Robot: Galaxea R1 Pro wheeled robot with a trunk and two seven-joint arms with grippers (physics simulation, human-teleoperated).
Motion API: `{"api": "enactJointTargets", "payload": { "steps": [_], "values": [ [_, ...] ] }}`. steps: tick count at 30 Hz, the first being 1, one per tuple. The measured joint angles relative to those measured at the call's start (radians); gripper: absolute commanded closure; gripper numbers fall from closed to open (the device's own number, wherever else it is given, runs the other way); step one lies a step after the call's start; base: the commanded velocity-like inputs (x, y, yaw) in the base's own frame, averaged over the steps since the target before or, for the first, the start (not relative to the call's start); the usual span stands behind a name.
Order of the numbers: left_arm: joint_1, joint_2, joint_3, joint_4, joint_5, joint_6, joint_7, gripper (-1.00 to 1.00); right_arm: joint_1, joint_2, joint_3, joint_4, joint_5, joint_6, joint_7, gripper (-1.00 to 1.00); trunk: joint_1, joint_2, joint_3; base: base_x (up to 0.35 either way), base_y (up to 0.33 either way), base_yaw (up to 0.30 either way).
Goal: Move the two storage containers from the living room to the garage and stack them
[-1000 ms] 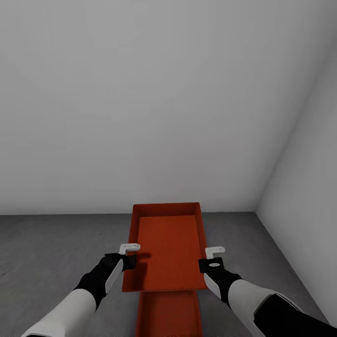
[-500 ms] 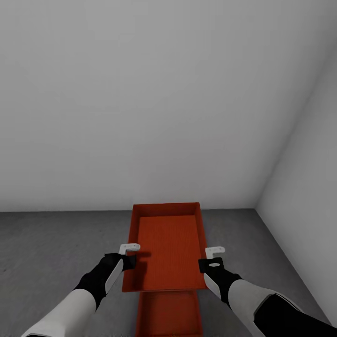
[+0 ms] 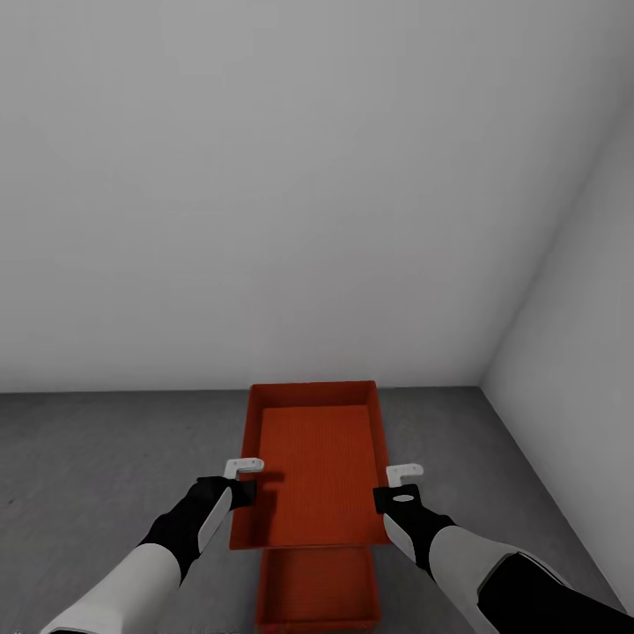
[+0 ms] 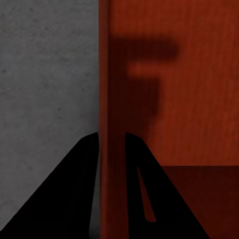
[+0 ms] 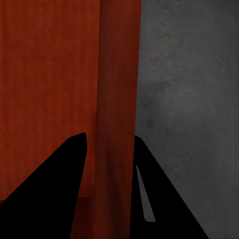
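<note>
I hold one red-orange storage container level above the grey concrete floor of the garage. My left gripper is shut on its left side wall, my right gripper on its right side wall. In the left wrist view the black fingers of the left gripper straddle that wall. The right wrist view shows the right gripper clamped over the other wall. The second storage container lies on the floor below and nearer to me, partly hidden by the held one.
A plain white wall stands straight ahead, close behind the held container. Another white wall closes the right side, forming a corner. Bare concrete extends to the left and to the right of the containers.
The floor line and the lower container have slid a little upward in the picture, so the camera has moved. The held container and both grippers keep the same places in the view.
</note>
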Motion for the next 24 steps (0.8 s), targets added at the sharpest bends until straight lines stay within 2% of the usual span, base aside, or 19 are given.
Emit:
{"api": "enactJointTargets", "payload": {
  "steps": [24],
  "values": [
    [0.000,0.000,0.000,0.000,0.000,-0.001,0.000,1.00,0.000,0.000,0.000,0.000,0.000,-0.001,0.000,1.00,0.000,0.000,-0.038,0.000,0.000,0.000]
  ]
}}
